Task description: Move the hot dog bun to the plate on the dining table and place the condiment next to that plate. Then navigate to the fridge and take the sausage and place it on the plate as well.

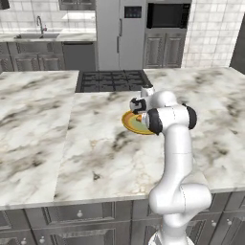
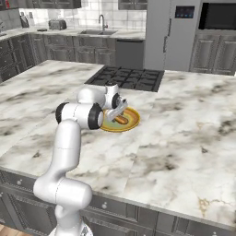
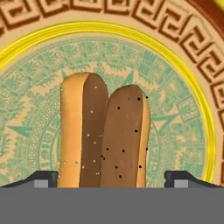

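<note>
In the left base view the arm rises from lower right and folds over the plate (image 1: 130, 122) at frame centre on the dining table (image 1: 95, 143). In the right base view the gripper (image 2: 119, 112) hangs over the hot dog bun (image 2: 121, 120) on the plate. In the hand view the fingertips (image 3: 43, 179) stand spread, the bun between them, untouched.

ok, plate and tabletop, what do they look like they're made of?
The plate: looks like glazed ceramic, judging by the glossy yellow ring and printed key-pattern border with a green ornamental centre; could be painted metal. The dining table top: polished marble or marble-look stone, white-grey with dark veining.
</note>
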